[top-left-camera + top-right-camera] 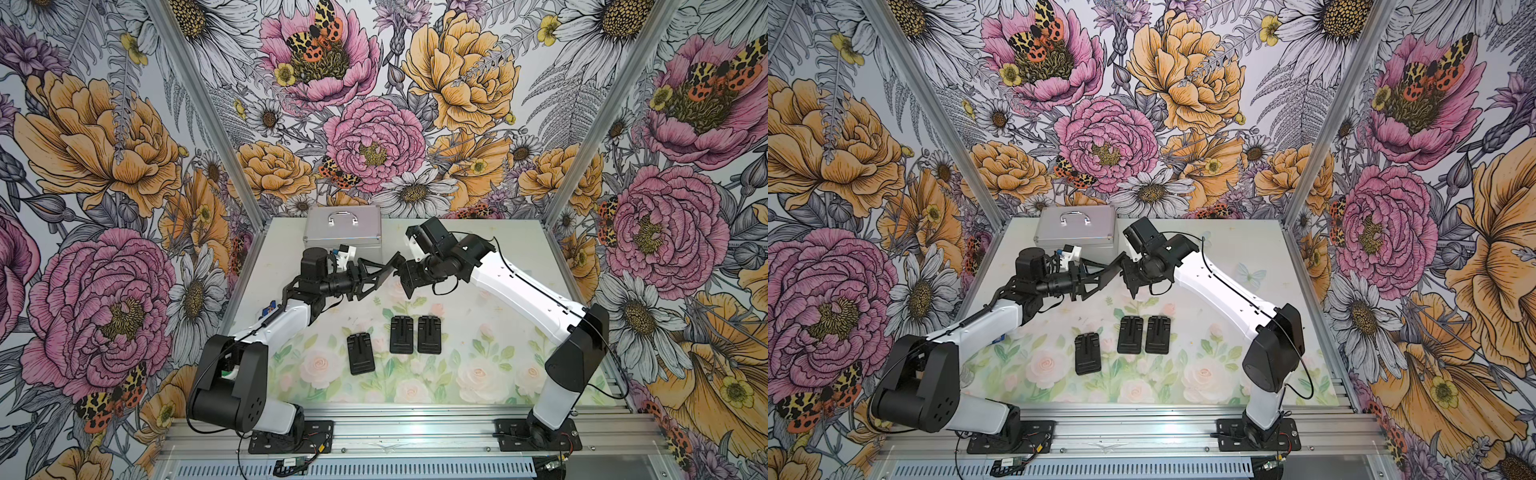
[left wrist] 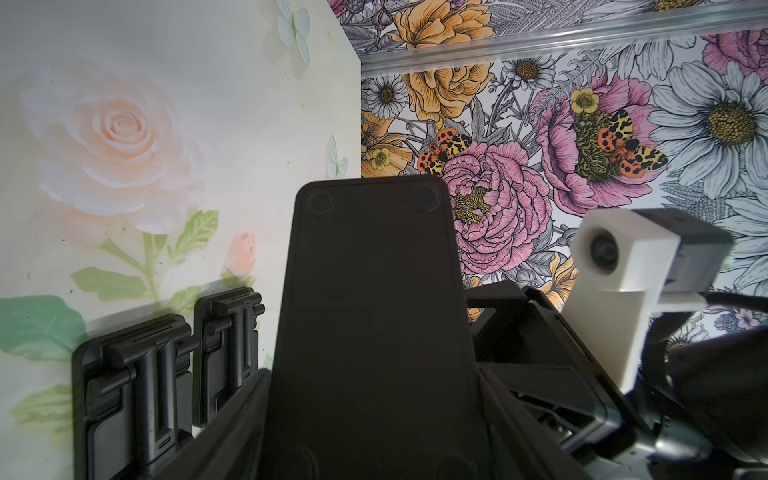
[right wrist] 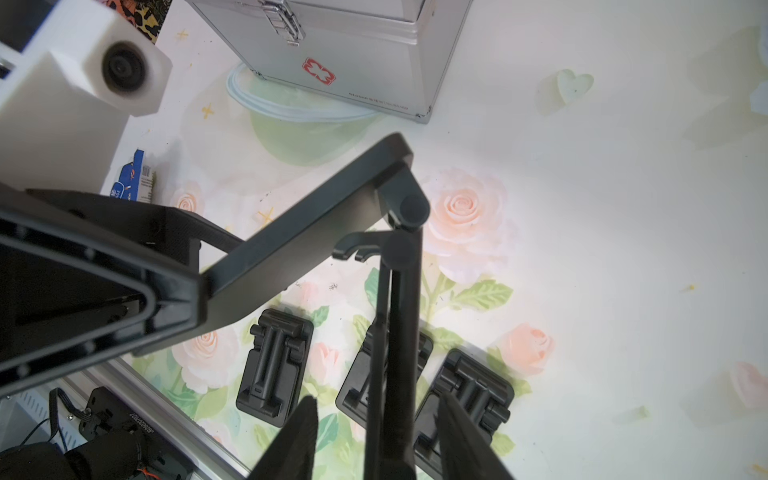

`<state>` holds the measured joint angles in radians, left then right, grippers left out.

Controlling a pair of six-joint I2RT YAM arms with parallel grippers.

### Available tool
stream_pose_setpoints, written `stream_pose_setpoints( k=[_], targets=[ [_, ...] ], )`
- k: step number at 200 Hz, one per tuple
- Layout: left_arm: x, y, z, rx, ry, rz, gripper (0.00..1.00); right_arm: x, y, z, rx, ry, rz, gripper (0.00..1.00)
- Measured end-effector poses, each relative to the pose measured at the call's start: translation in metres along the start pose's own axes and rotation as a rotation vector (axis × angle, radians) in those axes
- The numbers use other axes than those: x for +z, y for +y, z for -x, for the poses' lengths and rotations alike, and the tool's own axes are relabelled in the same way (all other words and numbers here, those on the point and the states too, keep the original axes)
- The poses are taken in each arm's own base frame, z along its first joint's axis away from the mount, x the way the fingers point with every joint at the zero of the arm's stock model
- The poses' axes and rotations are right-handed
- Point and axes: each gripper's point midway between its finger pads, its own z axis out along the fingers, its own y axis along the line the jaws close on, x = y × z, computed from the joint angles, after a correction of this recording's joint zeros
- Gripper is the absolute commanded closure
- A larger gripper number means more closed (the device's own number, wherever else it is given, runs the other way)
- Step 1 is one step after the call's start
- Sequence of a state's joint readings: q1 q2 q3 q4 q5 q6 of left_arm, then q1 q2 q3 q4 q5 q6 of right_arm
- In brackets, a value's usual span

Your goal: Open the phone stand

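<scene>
The left gripper [image 1: 368,280] clamps the phone stand [image 3: 307,232] above the desk [image 1: 478,332]; the right gripper [image 3: 378,397] straddles its arm, jaws apart.

Arms raised, converging mid-air; left tool [image 1: 380,274] clamped; right tool [image 3: 378,397] jaws parted.

The black stand [image 3: 307,232] is hanging tilted in mid-air, partly unfolded, its hinged arm [image 3: 399,332] angling off the plate; three folded stands [image 1: 401,335] are lying flat below.
</scene>
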<state>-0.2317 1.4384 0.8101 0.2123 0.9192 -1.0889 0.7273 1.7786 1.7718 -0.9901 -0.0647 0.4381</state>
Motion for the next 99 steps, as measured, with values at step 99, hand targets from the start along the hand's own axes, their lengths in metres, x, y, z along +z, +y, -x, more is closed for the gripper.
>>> stream_pose_setpoints(
  k=[99],
  targets=[
    [0.0,-0.001,-0.002,-0.001,0.005,0.001,0.31,-0.002,0.002,0.019,-0.039,-0.05,-0.034,0.67]
  ],
)
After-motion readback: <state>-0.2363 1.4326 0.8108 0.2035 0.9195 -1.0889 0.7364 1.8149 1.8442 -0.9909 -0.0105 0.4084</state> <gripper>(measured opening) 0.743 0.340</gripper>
